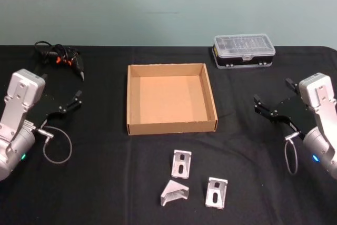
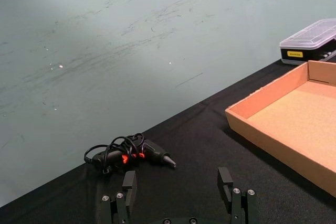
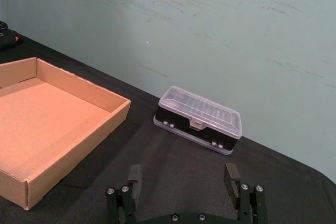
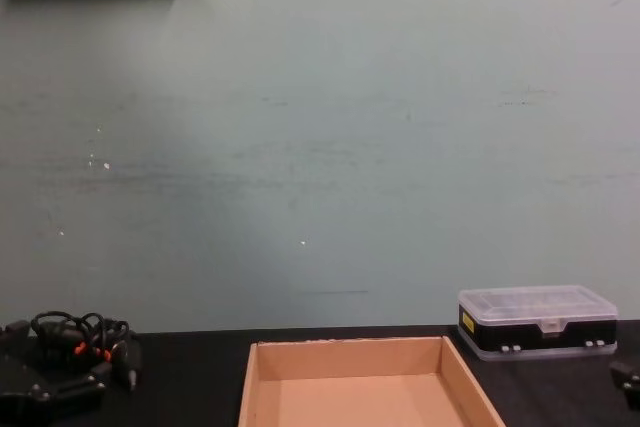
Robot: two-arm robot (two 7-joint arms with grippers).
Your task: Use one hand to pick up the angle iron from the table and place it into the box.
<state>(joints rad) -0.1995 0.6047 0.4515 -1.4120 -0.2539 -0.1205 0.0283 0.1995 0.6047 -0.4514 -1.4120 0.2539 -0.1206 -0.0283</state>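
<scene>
Trio of angle irons [image 1: 181, 163] lies on the black surface [image 1: 105, 183] just in front of the box [image 1: 171, 126]. Either side of the box hang the left gripper [image 1: 61, 86] and the right gripper [image 1: 273, 92], fingers [image 1: 78, 96] spread wide, holding nothing.

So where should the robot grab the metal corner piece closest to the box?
Probably by the upright slotted plate, coming straight down from above. The angle iron nearest the box seems to stand with that thin plate up and its other plate flat on the table, so it could be pinched front and back.
</scene>
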